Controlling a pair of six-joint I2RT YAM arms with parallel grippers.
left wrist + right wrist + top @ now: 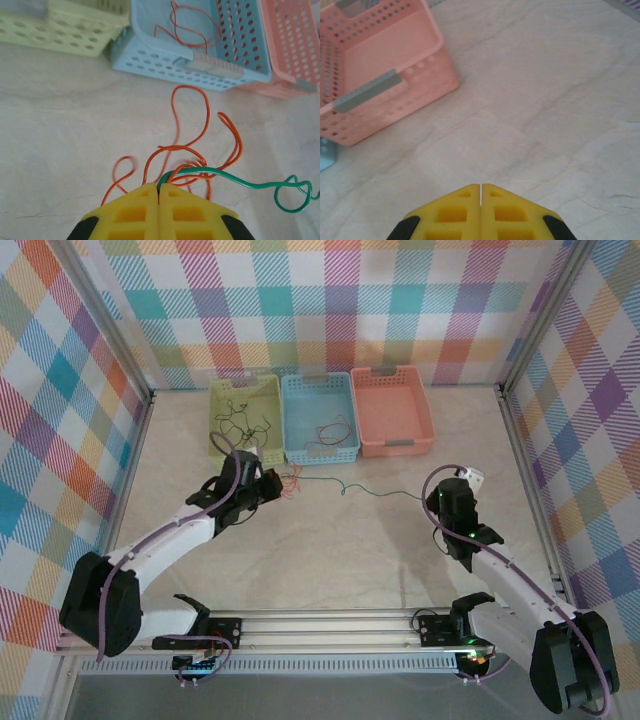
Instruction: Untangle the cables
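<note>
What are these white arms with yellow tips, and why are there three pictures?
They are two robot arms bolted to a table. One picture looks down from above. The other two come from small cameras on the wrists, so you see the yellow tips up close. At the back stand a green basket, a blue basket and a pink basket. Dark wires lie in the green one, an orange wire in the blue one. More orange wires lie on the table, and a green wire is held up between the two arms. The left tool is shut and seems to pinch the green wire's end. The right tool is shut on the green wire's other end.
</note>
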